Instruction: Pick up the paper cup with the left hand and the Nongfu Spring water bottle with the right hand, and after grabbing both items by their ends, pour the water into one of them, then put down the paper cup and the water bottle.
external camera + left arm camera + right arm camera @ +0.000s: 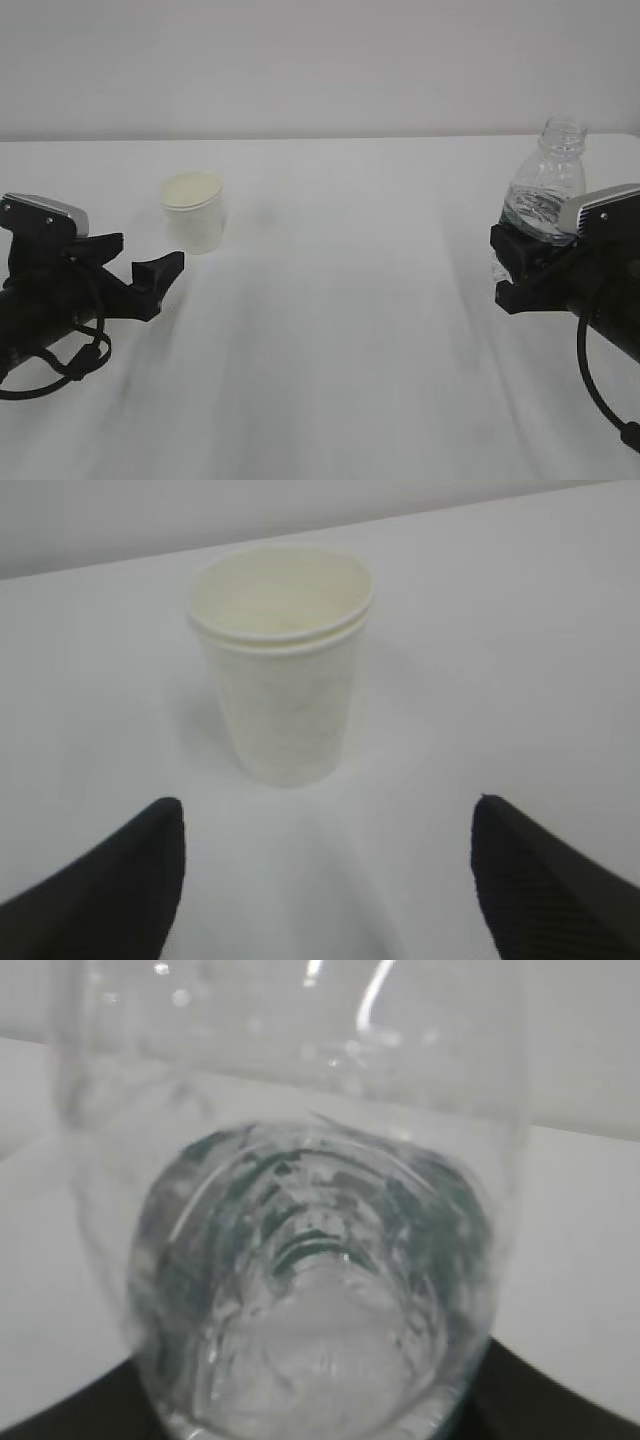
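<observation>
White counter, seen at a slant from the front. The paper cup is set upright at about ten o'clock of the exterior view, on the counter, with its rolled rim up and the cream inside showing. In the left wrist view the paper cup is seen standing alone at twelve o'clock, apart from both black fingers, which are spread to the lower corners of that view.

The left gripper is found low at eight o'clock, jaws wide, nothing between them; the cup is near its tip but not touched.

The right gripper is seen at three o'clock, closed around the lower body of the Nongfu Spring water bottle. The bottle is held roughly upright, capless neck at the top. The water is seen through the clear wall in the lower part of the bottle. In the right wrist view the bottle fills the frame, ribbed and clear, with water pooled low; whether its base touches the counter cannot be told.
</observation>
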Tool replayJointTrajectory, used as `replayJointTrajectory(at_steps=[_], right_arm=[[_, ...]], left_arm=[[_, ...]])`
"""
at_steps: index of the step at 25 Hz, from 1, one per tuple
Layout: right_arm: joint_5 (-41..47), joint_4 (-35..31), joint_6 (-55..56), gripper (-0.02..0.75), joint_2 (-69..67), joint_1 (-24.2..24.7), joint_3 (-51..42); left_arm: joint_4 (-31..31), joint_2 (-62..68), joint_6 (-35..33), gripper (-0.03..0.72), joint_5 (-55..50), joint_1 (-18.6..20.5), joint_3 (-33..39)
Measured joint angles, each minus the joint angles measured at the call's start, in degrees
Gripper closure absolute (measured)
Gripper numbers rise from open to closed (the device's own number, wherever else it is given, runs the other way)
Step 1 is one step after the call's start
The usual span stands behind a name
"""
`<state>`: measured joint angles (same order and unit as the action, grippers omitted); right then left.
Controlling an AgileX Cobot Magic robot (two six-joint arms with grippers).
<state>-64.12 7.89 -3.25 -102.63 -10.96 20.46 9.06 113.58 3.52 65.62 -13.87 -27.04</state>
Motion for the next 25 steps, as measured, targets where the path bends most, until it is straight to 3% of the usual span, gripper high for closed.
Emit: replayJointTrajectory(at_steps=[25], right_arm=[[0.1, 1.0, 0.2, 0.391, 0.0, 0.0, 0.0]], left_arm=[[-0.2, 13.5, 0.0, -0.002, 0.0, 0.0, -16.0]])
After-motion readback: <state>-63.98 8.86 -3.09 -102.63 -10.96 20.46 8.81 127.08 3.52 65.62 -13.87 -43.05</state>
